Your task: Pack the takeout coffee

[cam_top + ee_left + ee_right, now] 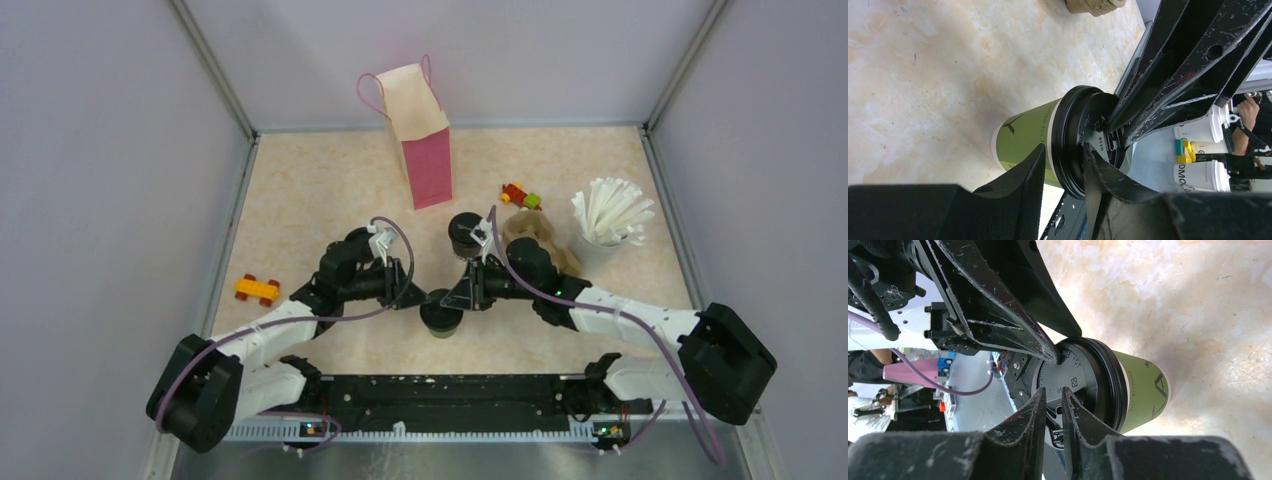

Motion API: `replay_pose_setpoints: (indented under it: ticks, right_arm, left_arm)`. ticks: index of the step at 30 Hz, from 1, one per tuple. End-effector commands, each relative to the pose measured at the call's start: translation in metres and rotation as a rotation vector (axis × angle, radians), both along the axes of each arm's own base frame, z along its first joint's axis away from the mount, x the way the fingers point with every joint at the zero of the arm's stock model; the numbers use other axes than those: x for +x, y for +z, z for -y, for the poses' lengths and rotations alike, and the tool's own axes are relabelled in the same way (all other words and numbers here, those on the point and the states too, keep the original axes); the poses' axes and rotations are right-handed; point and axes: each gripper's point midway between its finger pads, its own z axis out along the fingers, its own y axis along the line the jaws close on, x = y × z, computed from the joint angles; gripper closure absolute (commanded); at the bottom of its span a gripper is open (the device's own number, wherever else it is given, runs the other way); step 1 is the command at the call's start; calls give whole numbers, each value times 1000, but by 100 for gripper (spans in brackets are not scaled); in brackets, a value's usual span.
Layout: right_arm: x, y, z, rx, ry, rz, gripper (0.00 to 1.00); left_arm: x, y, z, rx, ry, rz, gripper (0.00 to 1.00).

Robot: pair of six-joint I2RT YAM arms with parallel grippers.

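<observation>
Cup (pixel 1023 137): tapered paper body, matte olive-green w/ dark print and a white band at the top. It stands upright on the marbled beige table (pixel 320 190), near the front edge.
Lid (pixel 1083 375): round, glossy black plastic, embossed lettering, ribbed rim.
L gripper (pixel 1064 148): scuffed black fingers part open around the lid rim.
R gripper (pixel 1053 391): jaws nearly together, tips on the lid top.
2nd cup (pixel 465 235): black lid, upright beside the brown pulp carrier (pixel 545 232).

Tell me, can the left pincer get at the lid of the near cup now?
Probably yes: the left pincer straddles the lid of the near cup at its rim; the right pincer crowds the same lid.
</observation>
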Motion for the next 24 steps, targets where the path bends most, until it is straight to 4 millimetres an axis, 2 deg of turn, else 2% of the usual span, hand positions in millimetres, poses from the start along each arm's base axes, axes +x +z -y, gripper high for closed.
replay_pose_setpoints:
  ticks: [1,5,8,14,19,24]
  right_arm:
    - [9,24,-3,52,20,57,82]
    - [11,18,-2,50,23,44,82]
    - [9,5,1,36,16,21,82]
    - [2,-42,23,15,-68,-56,82]
    - [-3,-71,40,-39,-118,-94,82]
    - [-8,-100,56,-110,-176,-133,82]
  left_arm:
    - [-7,-37,-10,122,-11,-37,62]
    - [-7,-40,-8,127,-24,-43,62]
    - [-8,-44,-9,138,-21,-51,62]
    - [-8,-57,-14,196,12,-88,64]
    - [-11,-68,-16,236,24,-120,65]
    - [-9,-87,-28,334,83,-150,71]
